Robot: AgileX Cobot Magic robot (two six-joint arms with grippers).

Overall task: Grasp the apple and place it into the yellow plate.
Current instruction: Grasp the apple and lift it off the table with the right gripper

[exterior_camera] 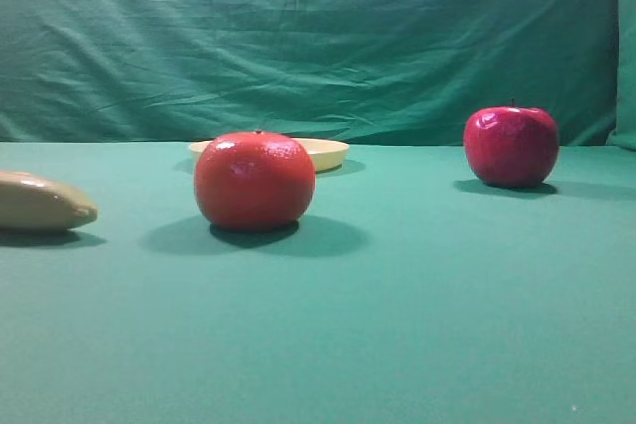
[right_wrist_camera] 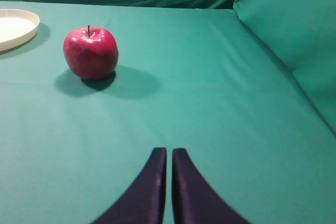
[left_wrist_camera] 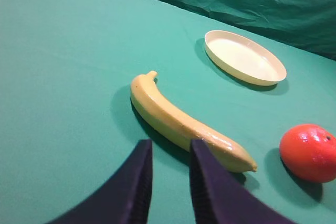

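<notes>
The dark red apple [exterior_camera: 511, 146] stands upright on the green cloth at the right, stem up. In the right wrist view the apple [right_wrist_camera: 90, 52] is far ahead and to the left of my right gripper [right_wrist_camera: 169, 153], which is shut and empty. The pale yellow plate [exterior_camera: 326, 153] lies at the back middle, partly hidden behind the orange-red fruit. It is empty in the left wrist view [left_wrist_camera: 244, 59], and its edge shows in the right wrist view [right_wrist_camera: 16, 30]. My left gripper [left_wrist_camera: 170, 150] is a little open and empty, just short of the banana. Neither gripper shows in the exterior view.
An orange-red round fruit [exterior_camera: 254, 181] sits in front of the plate; it also shows in the left wrist view [left_wrist_camera: 310, 153]. A tan-yellow banana [left_wrist_camera: 178, 121] lies at the left [exterior_camera: 40, 203]. Green cloth hangs behind, and a fabric fold [right_wrist_camera: 294, 35] rises at the right.
</notes>
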